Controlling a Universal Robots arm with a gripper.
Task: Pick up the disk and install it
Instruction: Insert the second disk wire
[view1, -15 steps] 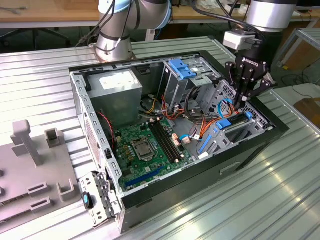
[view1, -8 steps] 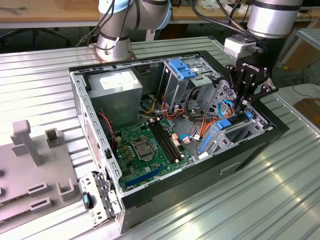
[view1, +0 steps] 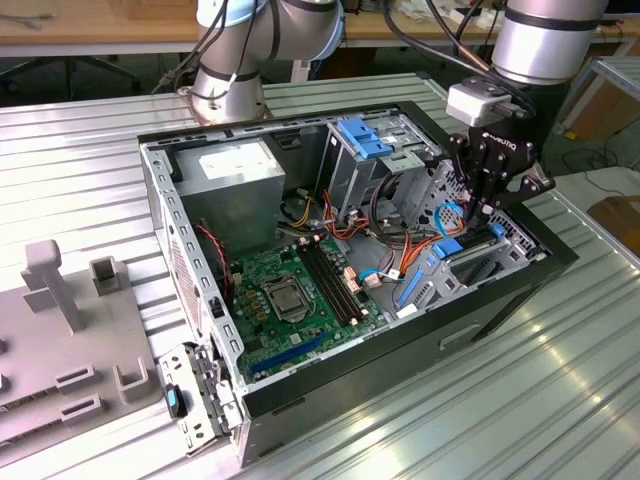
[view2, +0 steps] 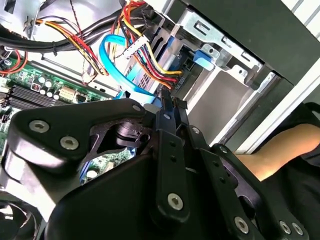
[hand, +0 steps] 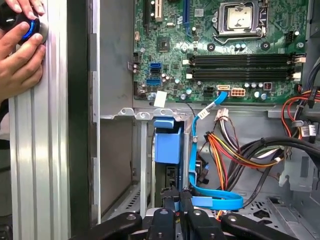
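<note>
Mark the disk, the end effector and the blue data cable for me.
disk (hand: 167, 145), first wrist view, blue rail end.
end effector (hand: 179, 196), first wrist view, between its fingertips.
blue data cable (hand: 220, 202), first wrist view, lower loop.

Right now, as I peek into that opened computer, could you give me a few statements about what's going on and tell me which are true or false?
1. The gripper is down inside the computer case. True.
2. The gripper hovers over the grey power supply. False: it is at the opposite end, beside the drive bay with blue parts.
3. The case lies open, its green motherboard showing. True.
4. A person's hand touches the motherboard. False: it rests on the ribbed metal table outside the case.
</note>
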